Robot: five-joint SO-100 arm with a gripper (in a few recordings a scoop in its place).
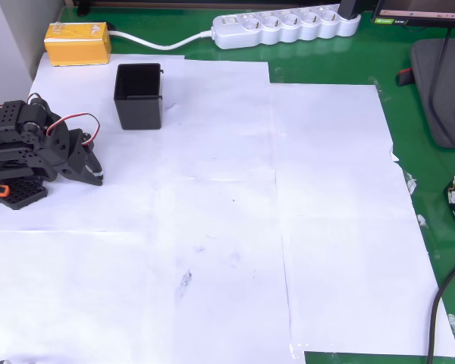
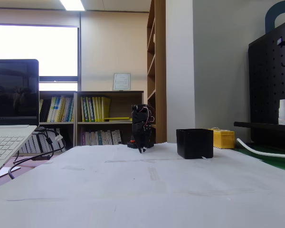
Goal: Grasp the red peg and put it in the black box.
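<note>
White paper sheets (image 1: pixel 212 189) over green table (image 1: pixel 326 68), bookshelves (image 2: pixel 92 118) behind.

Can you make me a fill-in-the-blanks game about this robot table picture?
1. In the overhead view, the black box stands on ____ paper.
2. The box beside the power strip cable is coloured ____.
3. The table around the paper is coloured ____.
4. The black box stands with its open side facing ____.

Missing words: white, yellow, green, up.
</note>
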